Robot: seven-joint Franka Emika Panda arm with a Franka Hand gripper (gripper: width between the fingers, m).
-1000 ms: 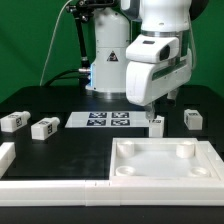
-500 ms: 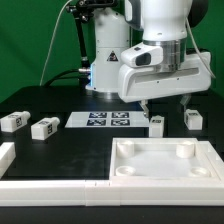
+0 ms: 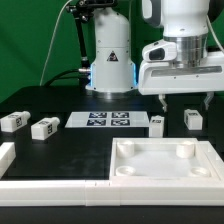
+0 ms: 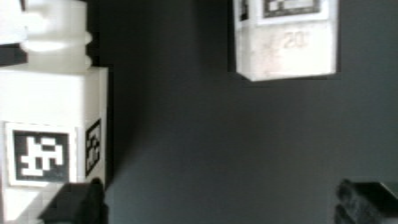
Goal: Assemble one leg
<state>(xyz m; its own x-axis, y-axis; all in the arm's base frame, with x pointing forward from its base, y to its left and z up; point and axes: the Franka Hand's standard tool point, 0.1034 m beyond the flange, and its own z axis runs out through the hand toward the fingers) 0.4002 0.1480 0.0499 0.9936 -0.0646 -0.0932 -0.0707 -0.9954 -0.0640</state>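
Beyond the tabletop's [image 3: 150, 143] far edge, the gripper [image 3: 188, 100] hangs, jaws spread, above two legs [image 3: 156, 124] [image 3: 192, 118] — bare table [image 3: 80, 150] between.

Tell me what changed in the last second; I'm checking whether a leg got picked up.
The tool swung toward the exterior view's right and turned; it now hangs open above the leg next to the marker board and the rightmost leg. It grasped nothing. Both legs, the board and the tabletop stayed put.
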